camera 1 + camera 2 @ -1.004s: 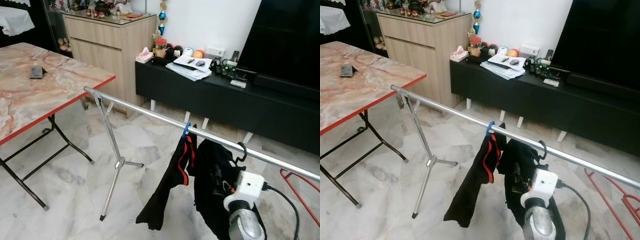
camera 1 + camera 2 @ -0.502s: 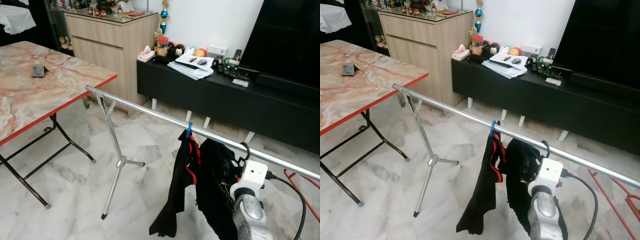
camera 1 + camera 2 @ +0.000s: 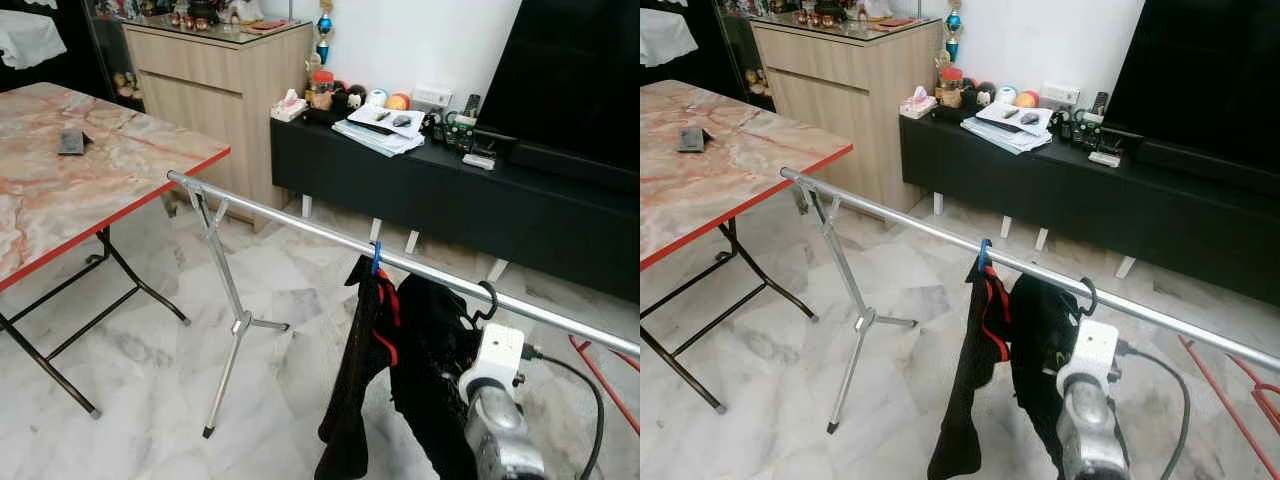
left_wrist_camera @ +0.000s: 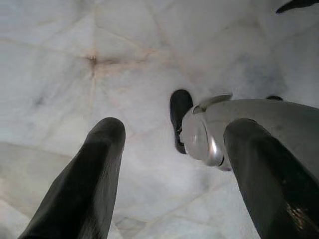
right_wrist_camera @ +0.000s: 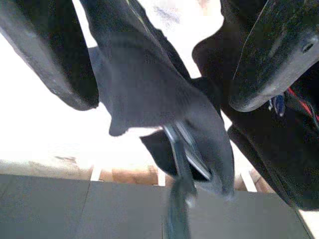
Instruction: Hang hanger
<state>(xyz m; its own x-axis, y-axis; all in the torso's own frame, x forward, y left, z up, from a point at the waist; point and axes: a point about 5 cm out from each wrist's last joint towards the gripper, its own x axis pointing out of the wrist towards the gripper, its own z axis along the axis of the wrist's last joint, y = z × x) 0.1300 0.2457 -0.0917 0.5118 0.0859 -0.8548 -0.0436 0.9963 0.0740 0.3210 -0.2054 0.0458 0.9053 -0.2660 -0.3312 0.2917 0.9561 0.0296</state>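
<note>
The right gripper (image 5: 159,64) is reaching up with its fingers spread apart around the black garment (image 3: 432,350), not clenching it. That garment's black hanger (image 3: 486,301) is hooking over the silver rail (image 3: 300,225) toward the rail's right end, beside a blue hanger (image 3: 375,257). The left gripper (image 4: 174,164) is hanging released above the marble floor (image 4: 65,59).

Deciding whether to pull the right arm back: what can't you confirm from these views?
- Right hand fingertips: hidden in the eye views behind the arm's white wrist block.
- Rail's far right end and support: cut off by the frame edge.
- Black garment hem: cut off at the bottom edge.
</note>
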